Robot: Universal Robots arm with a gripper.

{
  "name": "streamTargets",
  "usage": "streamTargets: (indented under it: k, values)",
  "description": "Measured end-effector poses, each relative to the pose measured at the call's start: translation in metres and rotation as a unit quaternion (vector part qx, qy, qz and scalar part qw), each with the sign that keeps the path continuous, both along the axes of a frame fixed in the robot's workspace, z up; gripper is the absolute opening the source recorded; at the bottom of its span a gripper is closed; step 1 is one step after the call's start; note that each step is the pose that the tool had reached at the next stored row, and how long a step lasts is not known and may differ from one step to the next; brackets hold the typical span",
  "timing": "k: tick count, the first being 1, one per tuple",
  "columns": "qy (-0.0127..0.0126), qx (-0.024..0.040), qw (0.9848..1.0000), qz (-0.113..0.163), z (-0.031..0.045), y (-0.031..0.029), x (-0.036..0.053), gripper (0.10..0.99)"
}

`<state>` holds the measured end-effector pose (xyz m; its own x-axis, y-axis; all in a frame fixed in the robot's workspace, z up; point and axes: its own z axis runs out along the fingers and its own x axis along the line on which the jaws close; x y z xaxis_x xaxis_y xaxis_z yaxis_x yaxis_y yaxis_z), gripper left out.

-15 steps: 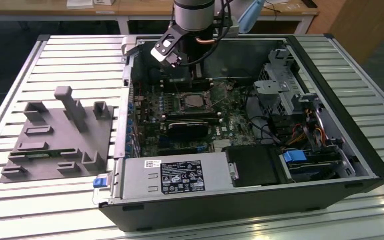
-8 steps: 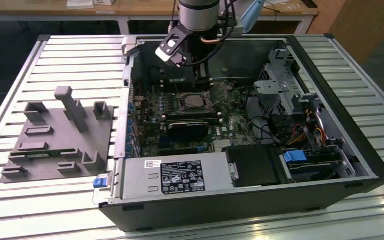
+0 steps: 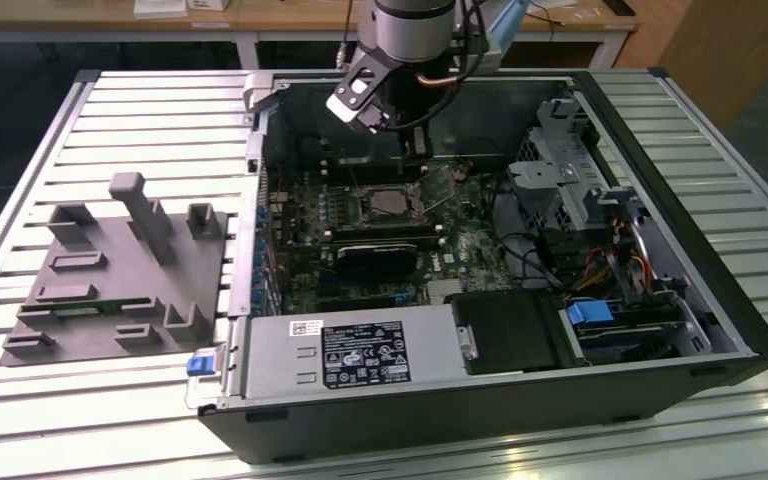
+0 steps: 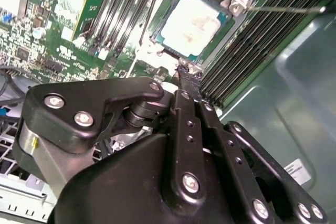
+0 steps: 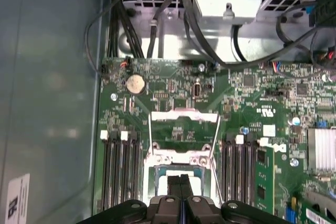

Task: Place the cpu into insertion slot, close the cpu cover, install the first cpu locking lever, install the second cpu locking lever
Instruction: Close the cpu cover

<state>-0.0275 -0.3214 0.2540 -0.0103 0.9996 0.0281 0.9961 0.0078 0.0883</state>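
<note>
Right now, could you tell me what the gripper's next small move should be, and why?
Probably shift the shut gripper to the free edge of the cpu cover and begin tipping it over. The cpu already lies in the insertion slot, while the cover is swung open beyond it, board showing through its window.

Reachable from above through open case [image 3: 651, 300] down to cpu [image 4: 191, 22]; flanked closely by memory slots [image 5: 119, 171], opened cover [image 5: 184, 115] and raised levers [image 5: 150, 140] just beside, heatsink [image 3: 377, 258] near, drive cage [image 3: 558, 165] at the exterior view's right.
</note>
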Motion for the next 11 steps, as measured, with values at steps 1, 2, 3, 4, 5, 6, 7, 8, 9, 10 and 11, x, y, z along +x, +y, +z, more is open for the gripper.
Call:
streamTargets:
  k: [1,2,3,4,5,6,7,8,9,10,11]
  values:
    - [0.0,0.0,1.0,0.0,0.0,0.0001,0.0017,0.106]
    - [0.0,0.0001,1.0,0.0,0.0,0.0002,0.0033,0.106]
    - [0.0,0.0,1.0,0.0,0.0,0.0002,0.0051,0.106]
    - [0.0,0.0,1.0,0.0,0.0,0.0003,0.0069,0.106]
    - [0.0,0.0,1.0,0.0,0.0,0.0004,0.009,0.106]
    - [0.0,0.0,1.0,0.0,0.0,0.0004,0.0109,0.106]
    - [0.0,0.0,1.0,0.0,0.0,0.0005,0.0128,0.106]
    - [0.0,0.0001,1.0,0.0,0.0,0.0006,0.0148,0.106]
    - [0.0,0.0001,1.0,0.0,-0.0001,0.0006,0.0168,0.106]
    - [0.0,0.0001,1.0,0.0,0.0,0.0007,0.0187,0.106]
    - [0.0,0.0,1.0,0.0,0.0,0.0008,0.0206,0.106]
